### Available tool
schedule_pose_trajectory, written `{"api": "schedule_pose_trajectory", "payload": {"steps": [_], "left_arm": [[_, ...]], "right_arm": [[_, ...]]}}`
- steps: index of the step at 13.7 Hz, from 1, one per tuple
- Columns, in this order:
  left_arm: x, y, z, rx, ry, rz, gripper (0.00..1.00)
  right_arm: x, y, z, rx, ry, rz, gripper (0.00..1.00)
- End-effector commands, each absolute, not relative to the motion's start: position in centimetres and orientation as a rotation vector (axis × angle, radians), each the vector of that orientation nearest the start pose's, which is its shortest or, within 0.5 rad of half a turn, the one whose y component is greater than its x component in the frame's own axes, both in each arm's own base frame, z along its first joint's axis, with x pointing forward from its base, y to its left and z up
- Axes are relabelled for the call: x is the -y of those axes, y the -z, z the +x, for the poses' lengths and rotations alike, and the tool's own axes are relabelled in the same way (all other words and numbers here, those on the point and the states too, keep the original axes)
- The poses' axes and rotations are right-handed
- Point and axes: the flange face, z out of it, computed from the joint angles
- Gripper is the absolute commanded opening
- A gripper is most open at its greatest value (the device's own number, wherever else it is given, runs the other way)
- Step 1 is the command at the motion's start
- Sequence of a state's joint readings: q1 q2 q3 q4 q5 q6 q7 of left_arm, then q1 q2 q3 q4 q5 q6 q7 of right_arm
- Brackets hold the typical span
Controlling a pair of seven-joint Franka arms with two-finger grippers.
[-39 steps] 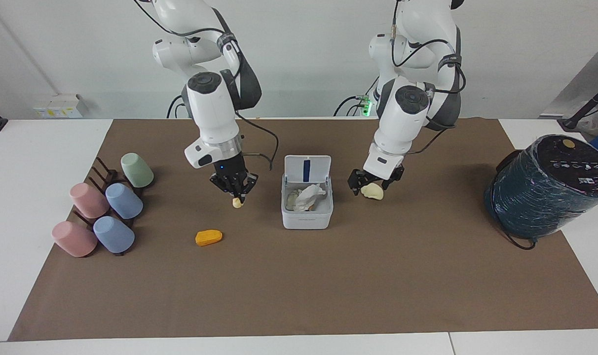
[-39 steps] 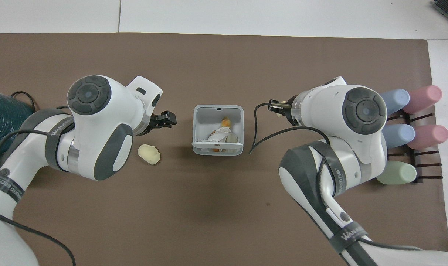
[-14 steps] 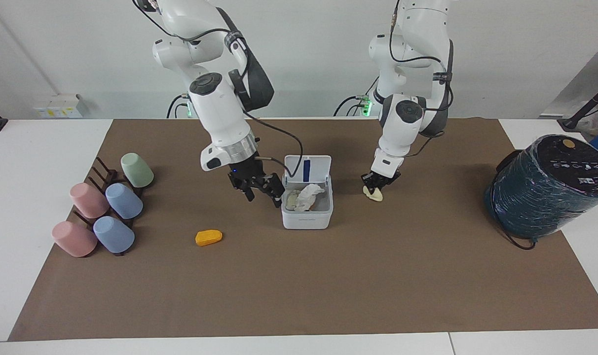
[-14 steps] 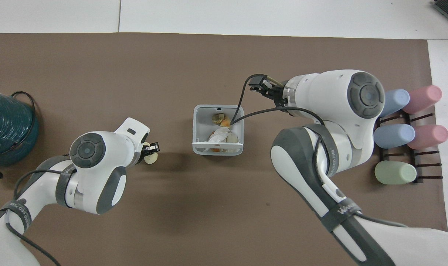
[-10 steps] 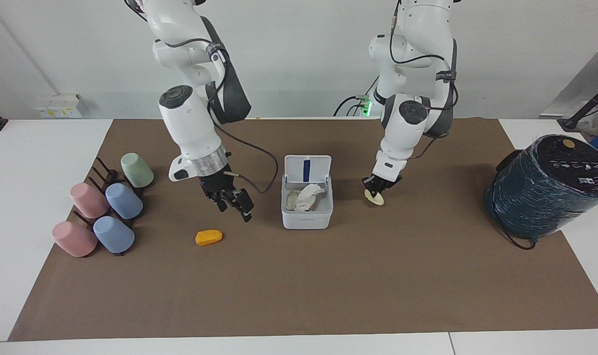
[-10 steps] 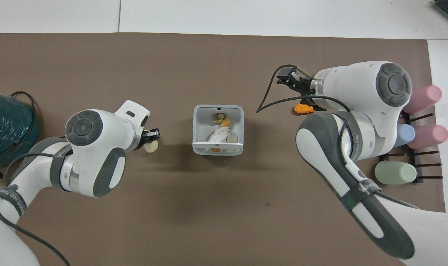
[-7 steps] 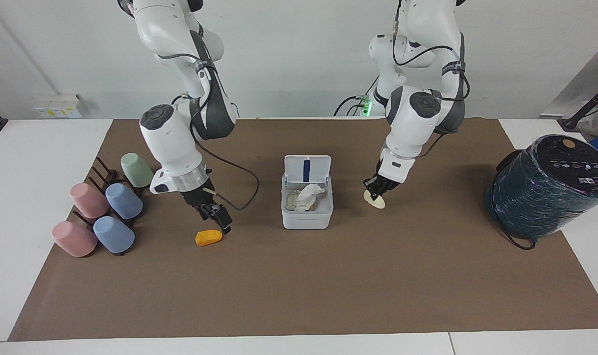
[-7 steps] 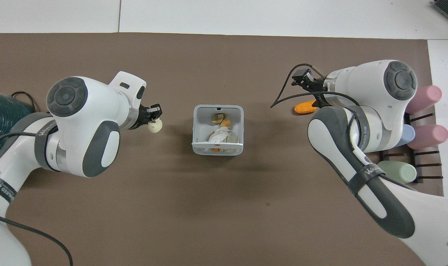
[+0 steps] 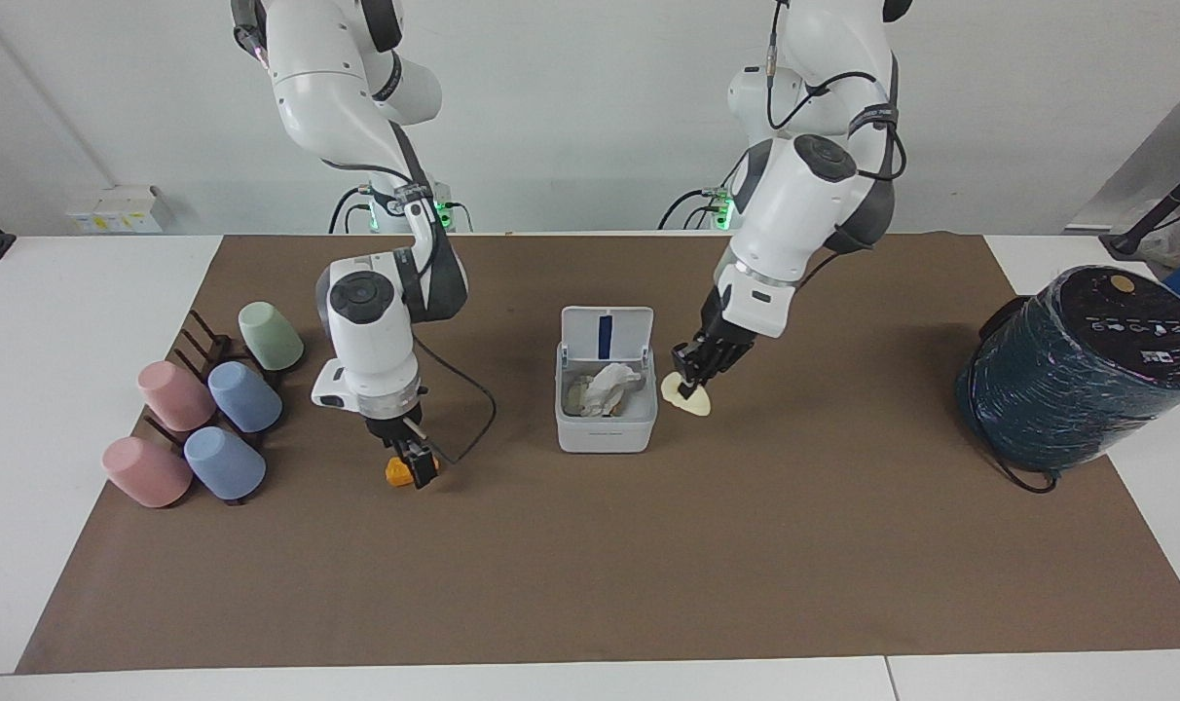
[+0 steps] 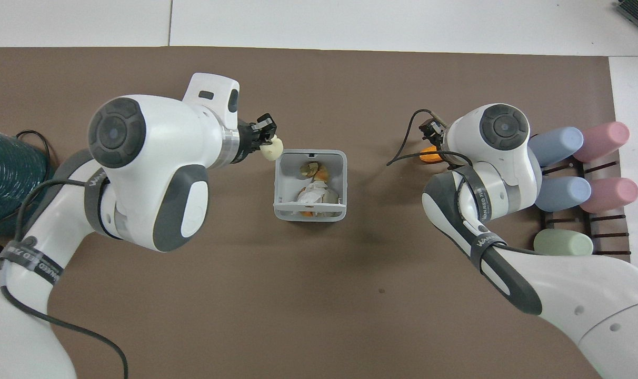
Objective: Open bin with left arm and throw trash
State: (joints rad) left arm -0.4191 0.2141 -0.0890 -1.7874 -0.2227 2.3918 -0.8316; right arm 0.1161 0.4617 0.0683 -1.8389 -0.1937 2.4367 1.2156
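Observation:
The white bin (image 9: 605, 436) stands mid-table with its lid (image 9: 607, 334) up; crumpled paper and small scraps lie inside (image 10: 312, 190). My left gripper (image 9: 692, 378) is shut on a pale cream lump of trash (image 9: 685, 403), held in the air close beside the bin on the left arm's side; from above the lump (image 10: 272, 150) sits at the bin's corner. My right gripper (image 9: 412, 469) is down at the table, open, its fingers on either side of the orange lump (image 9: 395, 474). In the overhead view the right arm covers part of the orange lump (image 10: 428, 156).
A dark rack of pastel cups (image 9: 205, 419) lies at the right arm's end of the mat, close to the right arm. A big dark teal cylinder (image 9: 1087, 365) stands at the left arm's end. A black cable (image 9: 473, 409) trails from the right wrist.
The left gripper lifted the cream lump off the mat and carried it to the bin. The right gripper left the bin, swung away and came down over the orange lump.

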Motion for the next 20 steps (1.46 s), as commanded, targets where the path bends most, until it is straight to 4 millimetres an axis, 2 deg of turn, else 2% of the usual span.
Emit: {"api": "schedule_pose_trajectory", "payload": {"steps": [1, 2, 3, 5, 6, 8, 10, 11, 14, 16, 18, 19, 20], "left_arm": [[35.2, -46.8, 56.2, 0.831, 0.344, -3.468, 0.64], [36.0, -46.9, 55.7, 0.806, 0.337, -3.475, 0.80], [36.0, -46.9, 55.7, 0.795, 0.345, -3.474, 0.98], [35.9, -47.0, 55.7, 0.782, 0.341, -3.466, 1.00], [35.3, -47.3, 56.1, 0.792, 0.341, -3.461, 1.00], [34.5, -48.1, 56.6, 0.736, 0.332, -3.422, 1.00], [31.1, -49.2, 58.3, 0.722, 0.275, -3.332, 1.00], [29.4, -49.6, 59.0, 0.693, 0.246, -3.303, 1.00], [22.3, -51.1, 60.9, 0.509, 0.126, -3.266, 1.00], [17.5, -52.9, 61.8, 0.375, 0.070, -3.256, 1.00], [12.5, -55.2, 62.1, 0.283, 0.044, -3.252, 1.00], [10.2, -56.4, 61.6, 0.224, 0.028, -3.250, 1.00], [8.0, -58.6, 60.5, 0.149, 0.044, -3.251, 1.00]], "right_arm": [[-11.5, -28.6, 65.0, -1.370, 0.306, -2.797, 0.97], [-11.3, -28.5, 65.0, -1.375, 0.302, -2.798, 0.73], [-11.4, -28.2, 65.0, -1.376, 0.298, -2.798, 0.54], [-11.9, -28.5, 64.9, -1.366, 0.299, -2.803, 0.19], [-11.8, -29.4, 64.9, -1.362, 0.315, -2.797, 0.05], [-12.0, -32.8, 64.9, -1.351, 0.364, -2.772, 0.02], [-13.2, -36.1, 64.5, -1.325, 0.391, -2.759, 0.03], [-14.7, -37.9, 64.1, -1.284, 0.417, -2.752, 0.04], [-21.6, -41.5, 62.8, -1.202, 0.418, -2.684, 0.07], [-25.4, -42.1, 61.8, -1.180, 0.421, -2.648, 0.09], [-28.3, -43.1, 61.1, -1.207, 0.415, -2.604, 0.09], [-30.2, -43.4, 60.3, -1.223, 0.401, -2.584, 0.08], [-31.3, -43.5, 59.6, -1.241, 0.388, -2.574, 0.08]]}}
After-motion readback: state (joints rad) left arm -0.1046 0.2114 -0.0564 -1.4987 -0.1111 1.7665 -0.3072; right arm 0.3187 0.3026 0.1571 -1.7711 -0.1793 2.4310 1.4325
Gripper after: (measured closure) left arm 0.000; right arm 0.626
